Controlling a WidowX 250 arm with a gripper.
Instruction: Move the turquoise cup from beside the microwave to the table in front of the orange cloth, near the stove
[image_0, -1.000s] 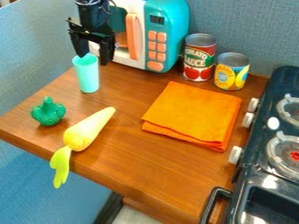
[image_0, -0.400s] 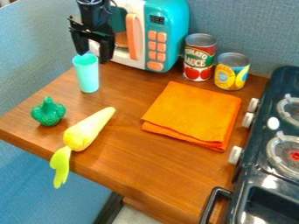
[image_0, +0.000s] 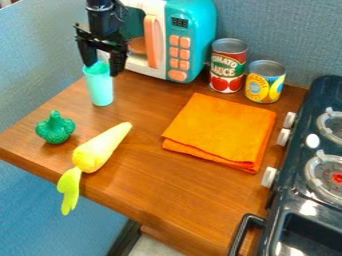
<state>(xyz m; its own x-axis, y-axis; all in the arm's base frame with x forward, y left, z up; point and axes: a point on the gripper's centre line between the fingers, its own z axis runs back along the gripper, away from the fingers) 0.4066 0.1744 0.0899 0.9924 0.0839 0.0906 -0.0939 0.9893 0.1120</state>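
One slender, upright turquoise cup (image_0: 100, 90), smooth and open-topped, fingers (image_0: 118, 61) apart at its rim

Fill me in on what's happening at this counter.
A robot's black gripper hangs at the upright turquoise cup, its fingers apart by the rim; whether they touch it is unclear. A green toy vegetable and a yellow one lie nearer the camera, with a folded orange cloth beside them.
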